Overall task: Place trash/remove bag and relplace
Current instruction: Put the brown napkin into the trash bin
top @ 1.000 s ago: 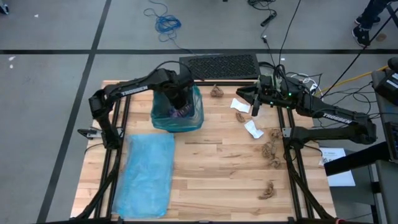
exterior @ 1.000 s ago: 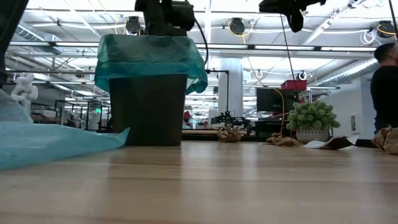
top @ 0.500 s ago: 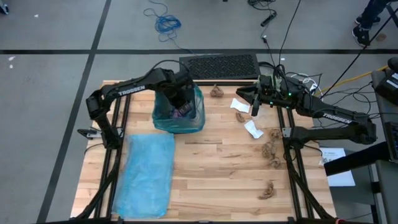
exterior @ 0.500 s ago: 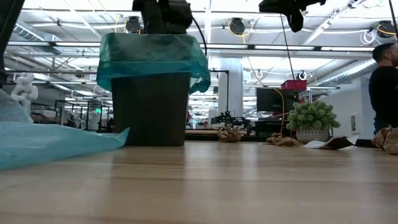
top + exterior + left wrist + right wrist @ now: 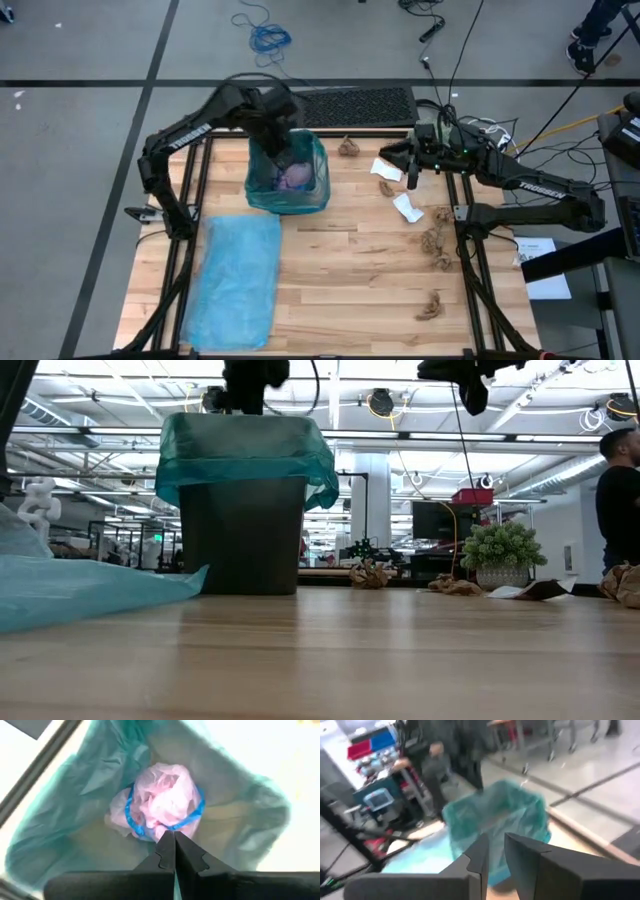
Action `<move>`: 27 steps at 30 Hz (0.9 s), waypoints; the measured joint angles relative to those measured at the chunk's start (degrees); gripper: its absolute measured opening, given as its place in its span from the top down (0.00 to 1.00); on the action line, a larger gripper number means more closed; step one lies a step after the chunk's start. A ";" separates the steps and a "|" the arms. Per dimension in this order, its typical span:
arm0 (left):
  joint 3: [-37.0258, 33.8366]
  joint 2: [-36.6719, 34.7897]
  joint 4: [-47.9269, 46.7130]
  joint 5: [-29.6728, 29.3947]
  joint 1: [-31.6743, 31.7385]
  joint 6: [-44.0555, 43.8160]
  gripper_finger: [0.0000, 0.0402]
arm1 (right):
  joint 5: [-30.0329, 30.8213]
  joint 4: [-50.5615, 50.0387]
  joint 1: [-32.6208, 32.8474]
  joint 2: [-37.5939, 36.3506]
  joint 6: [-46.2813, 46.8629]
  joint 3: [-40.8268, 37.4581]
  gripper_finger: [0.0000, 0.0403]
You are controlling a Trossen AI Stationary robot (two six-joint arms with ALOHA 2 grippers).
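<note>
The left gripper [image 5: 174,851], fingers together and empty, hangs above the lined bin [image 5: 287,180] holding pink trash [image 5: 165,802].

Wood-plank table [image 5: 340,270] (thin plastic liner [image 5: 315,170])

Two dark arms, white lettering

Each black jointed arm [image 5: 190,135] bore white "TROSSEN" lettering; cables trailed behind the right arm [image 5: 530,185].

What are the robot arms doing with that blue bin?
The robot is tidying trash into a bin lined with a teal bag. The left gripper hangs shut and empty above the bin, where a pink piece lies inside. The right gripper waits in the air above the table. Brown paper wads and white scraps lie on the wood.
</note>
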 joint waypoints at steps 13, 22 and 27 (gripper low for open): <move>12.54 -14.55 12.56 -3.89 1.62 -6.96 1.00 | 4.37 -31.13 -3.57 4.57 1.60 0.46 0.76; 12.65 -22.31 22.17 -5.20 1.64 -7.43 1.00 | 8.12 -34.54 -4.50 19.12 -0.09 0.46 0.54; 12.64 -22.82 19.63 -8.07 1.64 -7.52 1.00 | 10.57 -32.32 -5.30 27.62 -1.14 0.46 0.49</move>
